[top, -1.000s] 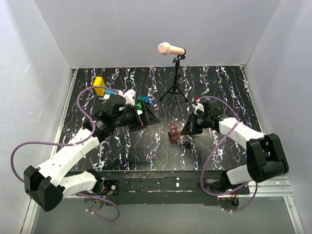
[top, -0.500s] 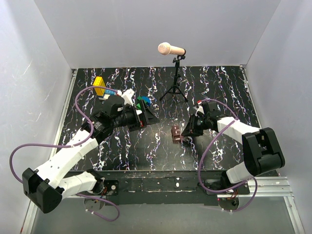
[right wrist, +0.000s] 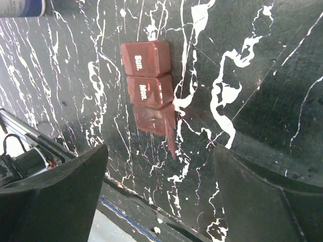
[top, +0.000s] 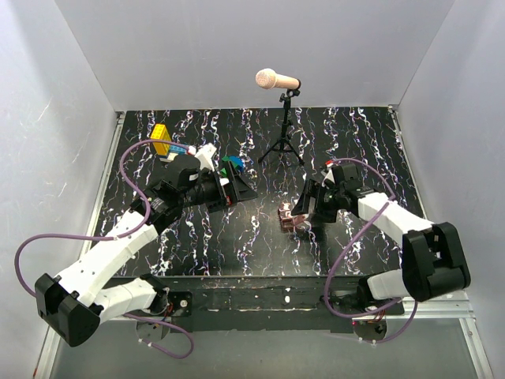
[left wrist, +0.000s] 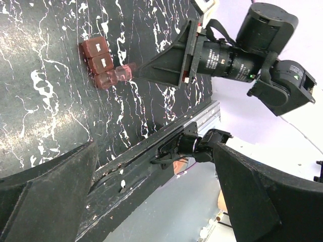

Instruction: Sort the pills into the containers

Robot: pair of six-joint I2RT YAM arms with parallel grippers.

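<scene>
The container (top: 288,215) is a small reddish-brown pill box lying on the black marbled table. In the right wrist view the container (right wrist: 146,85) shows lids marked Sun. and Mon., both down. Its nearest lid (right wrist: 171,132) stands up, and that compartment looks empty. No pills are in view. My right gripper (top: 303,213) is open just right of the box, holding nothing, and its spread jaws (right wrist: 159,151) frame the raised lid. My left gripper (top: 239,188) hovers open and empty left of the box. From the left gripper (left wrist: 155,146) the box (left wrist: 101,63) lies beyond.
A microphone (top: 276,79) on a black tripod (top: 282,146) stands behind the box. Yellow (top: 161,138), green (top: 229,162) and blue (top: 237,167) blocks lie at the back left. A white, blue-edged object (right wrist: 20,6) shows at the right wrist view's corner.
My right gripper has gone from shut to open beside the box, and its wrist has shifted. The box has slid slightly right. The left arm has hardly moved.
</scene>
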